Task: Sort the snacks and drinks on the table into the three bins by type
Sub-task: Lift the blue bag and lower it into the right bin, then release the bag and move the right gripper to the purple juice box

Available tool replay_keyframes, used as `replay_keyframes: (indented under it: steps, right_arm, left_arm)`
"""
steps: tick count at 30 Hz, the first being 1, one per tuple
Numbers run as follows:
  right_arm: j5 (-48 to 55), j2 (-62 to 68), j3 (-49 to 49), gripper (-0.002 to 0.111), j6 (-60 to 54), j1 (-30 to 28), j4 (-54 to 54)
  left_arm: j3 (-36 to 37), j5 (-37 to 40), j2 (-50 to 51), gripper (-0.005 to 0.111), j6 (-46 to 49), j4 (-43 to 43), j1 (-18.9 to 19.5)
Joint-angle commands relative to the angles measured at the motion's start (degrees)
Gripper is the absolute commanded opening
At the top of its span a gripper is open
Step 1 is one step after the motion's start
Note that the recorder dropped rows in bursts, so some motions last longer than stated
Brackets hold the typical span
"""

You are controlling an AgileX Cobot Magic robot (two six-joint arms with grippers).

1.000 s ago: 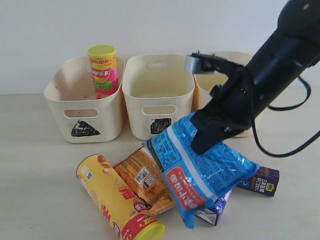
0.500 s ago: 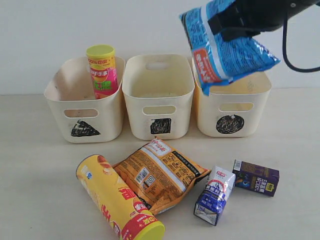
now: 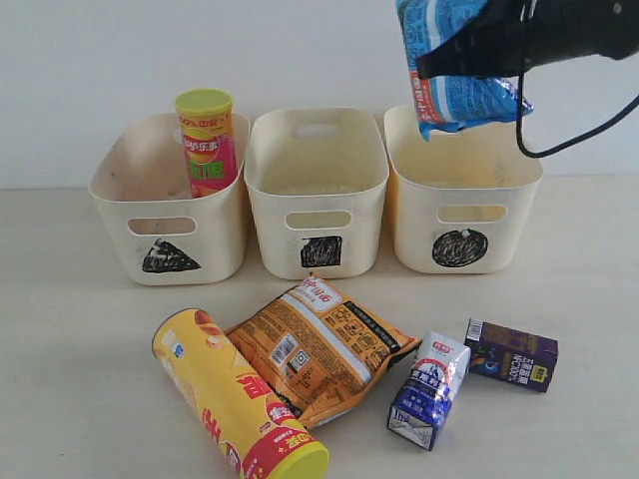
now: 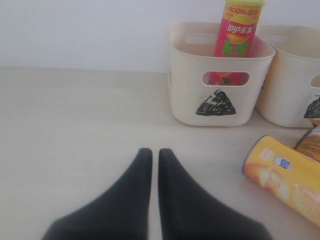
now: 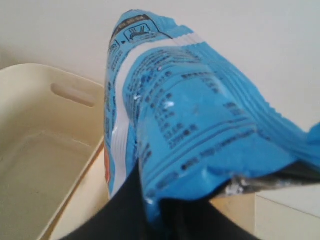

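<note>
1. Right gripper (image 3: 439,62): I see its jaws pinching the blue crinkly packet (image 3: 464,100). The packet hangs in the air above the rim of the circle-marked bin (image 3: 414,230), touching no bin. In the right wrist view the packet (image 5: 180,130) fills most of the picture, with its crumpled end clamped at the black fingers (image 5: 130,215).
2. Left gripper (image 4: 154,152): I see its 2 fingers pressed together with nothing between them, well above a bare part of the table (image 4: 75,125).
3. Triangle-marked bin (image 3: 120,215): it holds 1 pink-green chip can (image 3: 207,140), standing upright against the rear wall.
4. Square-marked bin (image 3: 270,215): it stands between the other 2 bins, and no snack or drink shows inside it.
5. Table (image 3: 80,349): 4 items lie in front of the bins.
   - The yellow-red chip can (image 3: 235,399) lies on its side.
   - The orange-brown packet (image 3: 319,349) lies flat, touching that can.
   - The blue-and-white carton (image 3: 429,389) lies just beside the packet.
   - The dark purple carton (image 3: 511,354) lies near the blue-and-white carton, apart from it.
</note>
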Motion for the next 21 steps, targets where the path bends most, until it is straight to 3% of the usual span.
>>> replay_keyframes:
  steps: [1,11,14,19,21]
  right_arm:
    - [-6.65,5.17,-0.37,0.0,6.47,-3.01,-0.66]
    - [-15.28,15.03,-0.37,0.002,6.76,-3.1,-0.66]
    - [-15.57,16.06,-0.73,0.014,6.76,-3.1,-0.66]
    - [-13.02,15.28,-1.73,0.059,6.52,-3.1,-0.66]
    - [-10.29,13.91,-2.55,0.064,6.39,-3.1,-0.66]
  left_arm:
    - [-0.1,-0.57,-0.19,0.004,0.09,-0.18,-0.16]
    - [-0.1,-0.57,-0.19,0.004,0.09,-0.18,-0.16]
    - [-0.1,-0.57,-0.19,0.004,0.09,-0.18,-0.16]
    - [-0.1,-0.57,-0.19,0.004,0.09,-0.18,-0.16]
    - [-0.1,-0.57,-0.19,0.004,0.09,-0.18,-0.16]
